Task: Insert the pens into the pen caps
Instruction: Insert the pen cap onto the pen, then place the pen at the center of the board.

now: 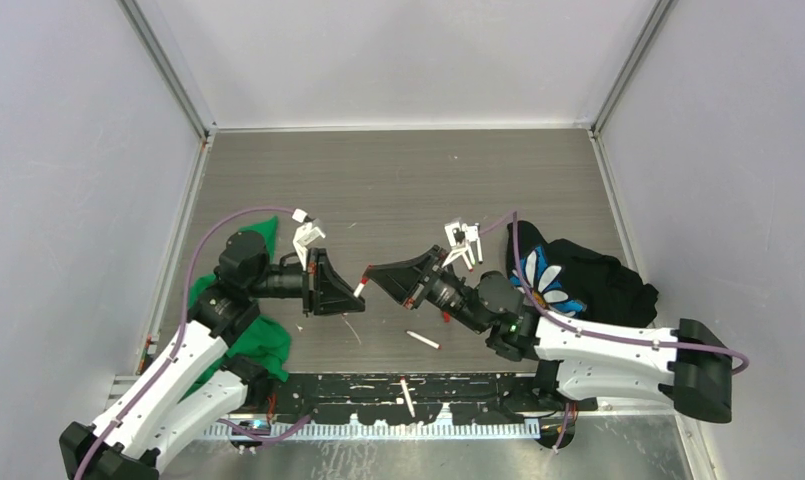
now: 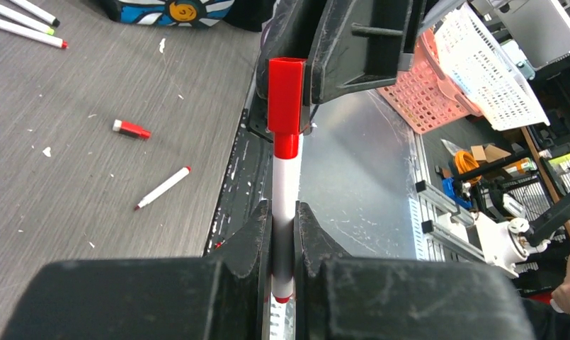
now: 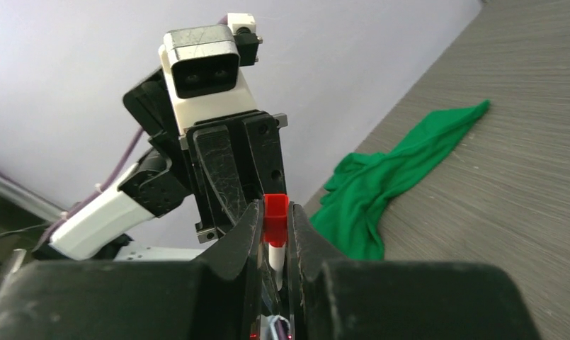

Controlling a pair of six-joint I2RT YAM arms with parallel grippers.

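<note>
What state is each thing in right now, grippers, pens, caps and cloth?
Left gripper: shut on held pen.
Right gripper: shut on red cap.
Held pen: in the air, tip inside red cap.
Loose pen: uncapped, lying flat.
Loose cap: lying on its side.
Green cloth: crumpled.

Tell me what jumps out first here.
Mid-table, the left jaws clamp a white pen while the right jaws grip a red cap over its tip. A green cloth lies under the left arm, a black daisy-print garment beside the right arm, a loose pen between.
</note>
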